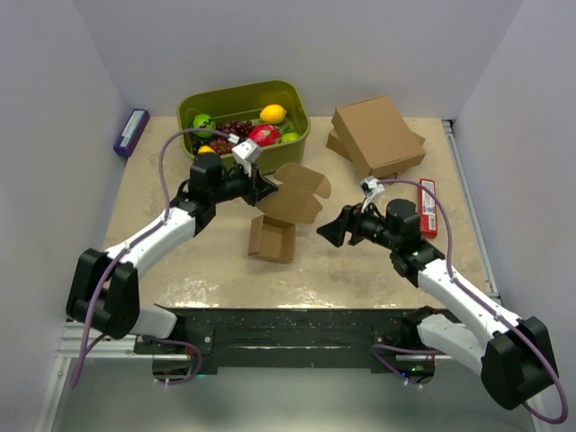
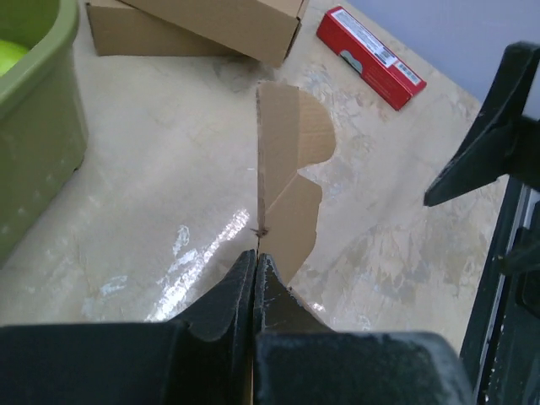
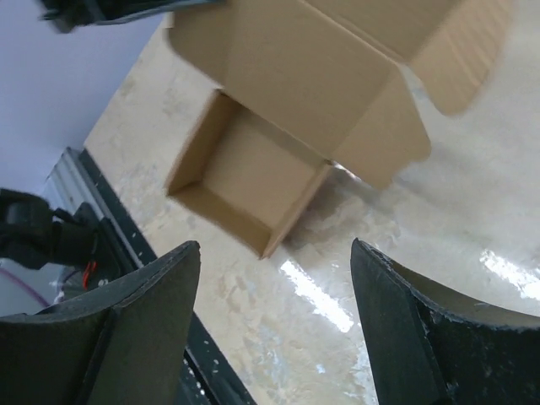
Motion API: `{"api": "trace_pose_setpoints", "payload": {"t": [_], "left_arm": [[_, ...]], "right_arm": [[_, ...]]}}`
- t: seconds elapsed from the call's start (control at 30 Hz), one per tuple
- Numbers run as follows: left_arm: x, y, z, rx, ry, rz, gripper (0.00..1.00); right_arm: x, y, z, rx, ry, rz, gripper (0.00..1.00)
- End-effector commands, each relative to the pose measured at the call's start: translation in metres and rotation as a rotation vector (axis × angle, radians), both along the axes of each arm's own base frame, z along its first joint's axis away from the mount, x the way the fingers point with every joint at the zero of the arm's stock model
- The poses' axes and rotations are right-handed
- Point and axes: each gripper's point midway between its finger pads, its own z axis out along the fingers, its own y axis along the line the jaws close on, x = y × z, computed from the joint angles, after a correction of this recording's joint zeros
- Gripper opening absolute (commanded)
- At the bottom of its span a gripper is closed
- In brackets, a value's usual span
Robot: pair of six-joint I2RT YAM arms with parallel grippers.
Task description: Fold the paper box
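Where the bench (image 1: 225,274) lies bare nearest the arm bases, the right hand (image 1: 329,230) hovers high with its fingers spread wide, holding nothing. A red packet (image 1: 428,207) lies beside that arm, near the right edge. The paper box (image 1: 288,211) sits just past the right hand's fingertips, on their left and apart from them. It is half formed: its open tray hangs above the bench, while the lid panel and rounded flaps rise behind it, tilted up off the surface. Farther in, the left hand (image 1: 259,186) is pinched fully closed on the edge of that raised panel, the cardboard running straight out from between its fingertips. Beyond them stand a green bin (image 1: 238,90) of fruit at the back left and larger stacked cardboard boxes (image 1: 378,135) at the back right.
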Motion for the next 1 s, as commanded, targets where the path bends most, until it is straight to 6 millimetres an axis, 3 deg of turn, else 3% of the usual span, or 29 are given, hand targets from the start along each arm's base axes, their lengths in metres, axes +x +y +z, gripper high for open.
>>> {"api": "trace_pose_setpoints", "payload": {"t": [0.0, 0.07, 0.17, 0.27, 0.37, 0.63, 0.97], "left_arm": [[-0.008, 0.011, 0.019, -0.178, -0.050, 0.135, 0.00], [-0.018, 0.008, 0.011, -0.196, -0.038, 0.095, 0.00], [-0.026, 0.001, 0.016, -0.208, -0.066, 0.022, 0.00], [-0.033, -0.001, 0.021, -0.212, -0.091, -0.024, 0.00], [-0.033, -0.004, 0.023, -0.214, -0.076, -0.043, 0.00], [-0.037, -0.011, 0.015, -0.255, -0.027, -0.084, 0.00], [-0.038, -0.008, 0.029, -0.236, -0.068, -0.079, 0.00]], "right_arm": [[0.038, -0.011, 0.011, 0.021, -0.079, -0.180, 0.75], [0.048, -0.007, 0.005, -0.039, -0.068, -0.159, 0.75], [0.056, -0.004, -0.006, -0.102, -0.064, -0.118, 0.77], [0.065, -0.014, -0.015, -0.132, -0.031, -0.138, 0.75], [0.065, -0.019, -0.009, -0.045, -0.022, -0.116, 0.75], [0.045, 0.004, -0.009, 0.001, -0.046, 0.106, 0.70], [0.043, -0.006, -0.018, -0.079, -0.023, 0.082, 0.66]]}}
